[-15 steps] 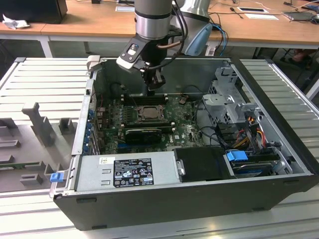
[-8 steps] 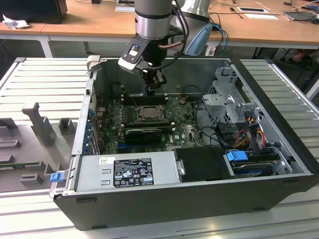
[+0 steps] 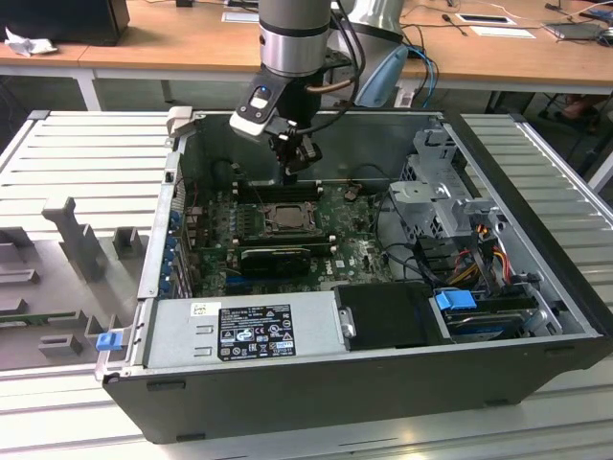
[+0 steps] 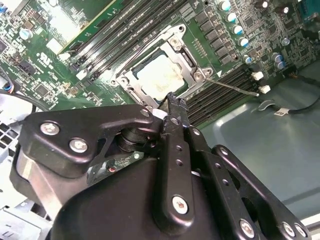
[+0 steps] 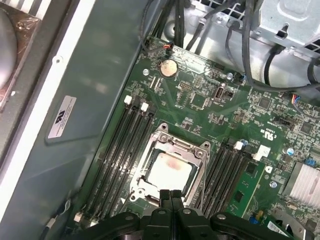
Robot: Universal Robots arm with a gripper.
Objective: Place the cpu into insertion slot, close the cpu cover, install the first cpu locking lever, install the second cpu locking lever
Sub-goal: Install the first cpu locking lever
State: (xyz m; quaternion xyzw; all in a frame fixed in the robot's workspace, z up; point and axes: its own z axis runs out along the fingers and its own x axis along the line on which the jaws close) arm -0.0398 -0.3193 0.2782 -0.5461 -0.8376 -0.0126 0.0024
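The cpu (image 5: 170,169) lies flat in the insertion slot (image 5: 161,131) of the green motherboard, its pale metal top showing through the cut-out of the cpu cover (image 5: 196,152), which lies down over it. In the second wrist view the cpu (image 4: 157,80) sits inside the cover frame (image 4: 186,61), and a thin lever rod (image 4: 233,85) sticks out from a socket corner across the memory slots. My gripper (image 5: 172,194) hovers just above the socket's edge, shut with nothing between its fingers; its tip (image 4: 172,100) is close to the frame. In the exterior view the gripper (image 3: 292,172) hangs above the socket (image 3: 285,217).
Black memory slots (image 5: 125,145) flank the socket on both sides. A long black card (image 3: 276,255) lies in front of it. The case holds a power supply (image 3: 254,331), a drive cage (image 3: 445,192) and loose cables (image 3: 460,254). Case walls enclose the board.
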